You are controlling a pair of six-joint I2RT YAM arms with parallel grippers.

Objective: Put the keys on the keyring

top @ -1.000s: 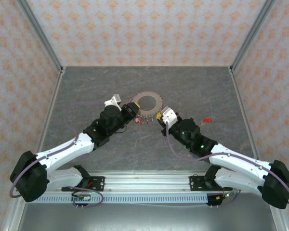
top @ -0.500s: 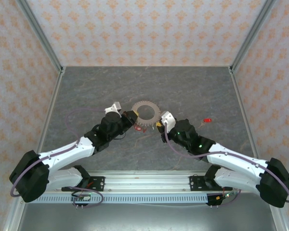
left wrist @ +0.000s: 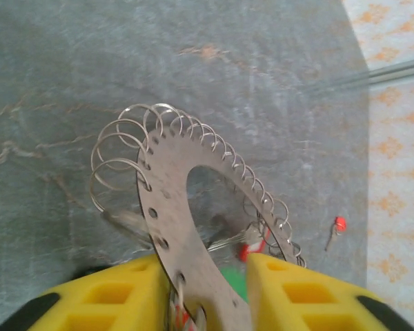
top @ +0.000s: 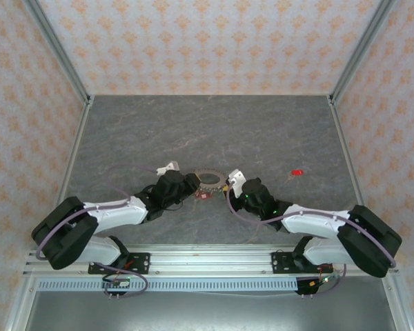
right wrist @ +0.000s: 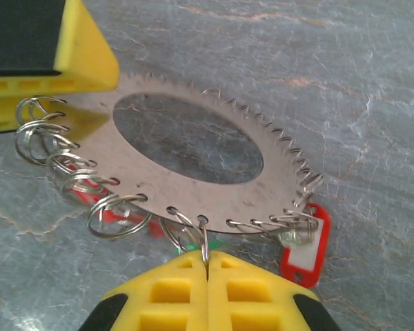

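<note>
keyring (right wrist: 193, 196), keys (right wrist: 305, 249) attached (mostly red)

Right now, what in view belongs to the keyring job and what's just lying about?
Job:
- keyring
- red tagged key, hanging at its rim
- loose red key, apart on the table
- left tool and right tool, both at the keyring

Just there:
- table
- mounting rail
- patterned walls

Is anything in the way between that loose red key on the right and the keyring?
Yes. The right gripper, shut on the rim of the keyring, sits on the line from the red key to the ring; the table between key and gripper looks bare.
</note>
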